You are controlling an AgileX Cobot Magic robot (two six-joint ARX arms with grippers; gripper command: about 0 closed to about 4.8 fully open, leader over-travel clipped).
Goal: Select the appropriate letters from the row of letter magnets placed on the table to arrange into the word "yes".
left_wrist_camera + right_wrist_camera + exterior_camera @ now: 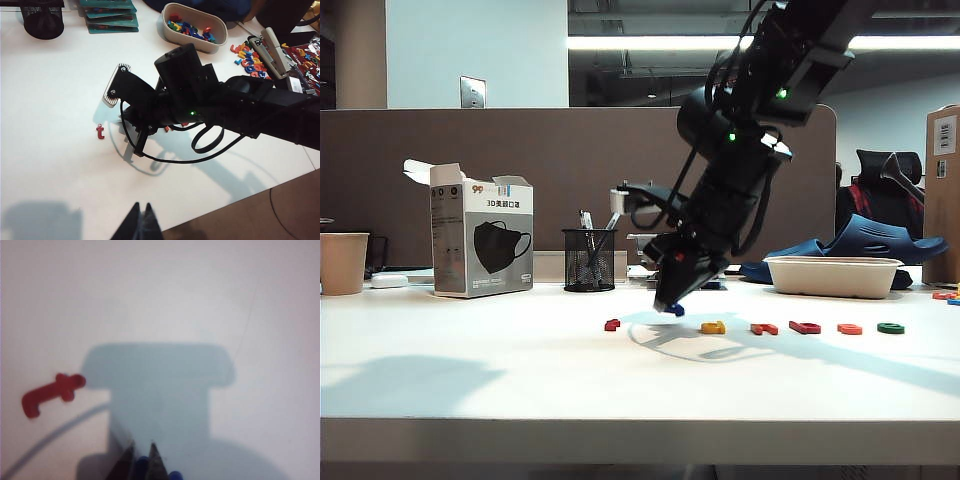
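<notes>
The right gripper point(142, 460) pinches the small flat blue plastic letter point(144, 460) by its thin edges (light, stiff, slippery, I judge); the left gripper point(140, 220), parked apart above the table, is clenched empty.

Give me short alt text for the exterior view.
The right gripper pinches the blue letter just above the white table; other letter magnets lie in a row, dark red to green.

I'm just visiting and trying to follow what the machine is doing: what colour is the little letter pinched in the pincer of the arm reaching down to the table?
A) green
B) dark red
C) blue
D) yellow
C: the right pincer is shut on the blue letter, which shows between its tips just above the table; the dark red letter lies apart beside it.
</notes>
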